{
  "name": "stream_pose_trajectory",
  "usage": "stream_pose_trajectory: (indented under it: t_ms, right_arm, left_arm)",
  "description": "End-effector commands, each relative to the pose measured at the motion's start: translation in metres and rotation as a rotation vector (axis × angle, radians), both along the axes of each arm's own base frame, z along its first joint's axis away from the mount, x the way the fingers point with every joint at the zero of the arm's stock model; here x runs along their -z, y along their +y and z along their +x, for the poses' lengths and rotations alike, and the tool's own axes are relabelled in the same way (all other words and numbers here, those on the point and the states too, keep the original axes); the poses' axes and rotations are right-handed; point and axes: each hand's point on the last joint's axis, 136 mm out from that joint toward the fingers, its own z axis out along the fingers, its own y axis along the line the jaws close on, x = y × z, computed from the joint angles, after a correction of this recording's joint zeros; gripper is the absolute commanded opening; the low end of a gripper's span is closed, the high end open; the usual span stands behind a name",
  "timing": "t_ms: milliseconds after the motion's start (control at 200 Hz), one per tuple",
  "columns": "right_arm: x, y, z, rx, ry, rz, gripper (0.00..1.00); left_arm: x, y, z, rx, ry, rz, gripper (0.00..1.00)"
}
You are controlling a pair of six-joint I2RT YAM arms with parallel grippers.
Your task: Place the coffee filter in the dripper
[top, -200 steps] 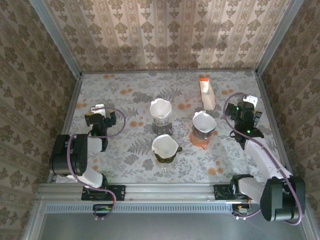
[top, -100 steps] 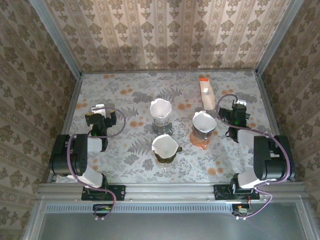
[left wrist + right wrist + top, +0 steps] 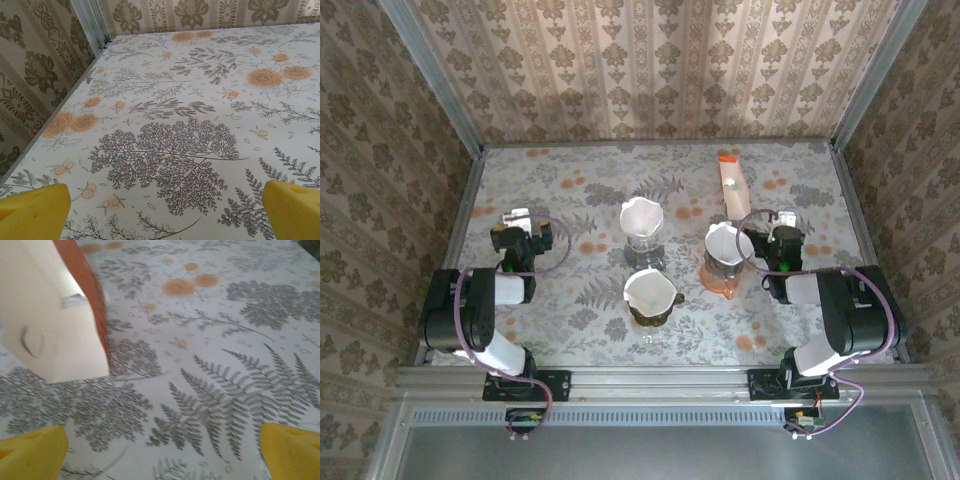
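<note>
Filter-lined dripper (image 3: 727, 256) beside right arm (image 3: 788, 284)

The tabletop (image 3: 580, 190) is white, printed with grey ferns and orange blossoms. The walls (image 3: 650, 70) wear beige damask stripes. The coffee filters (image 3: 642, 215) are white; one dripper (image 3: 720, 283) has an orange base. The box (image 3: 733, 188) is white, edged orange. The left claw (image 3: 165, 212) and right claw (image 3: 162, 447) have yellow pads (image 3: 35, 212).
</note>
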Motion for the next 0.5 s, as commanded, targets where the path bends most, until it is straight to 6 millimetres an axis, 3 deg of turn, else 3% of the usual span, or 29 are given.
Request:
stream_pose_trajectory:
  t_ms: [0, 495]
  right_arm:
    - [-0.0321, -0.0067, 0.0134, 0.038, -0.126, -0.028, 1.0]
    - [-0.0342, -0.0062, 0.0131, 0.04, -0.138, -0.035, 1.0]
  left_arm:
    - [-0.0032, 0.0, 0.0008, 0.007, -0.018, 0.002, 1.0]
    - [-0.0033, -0.0005, 0.0009, 0.007, -0.019, 0.002, 1.0]
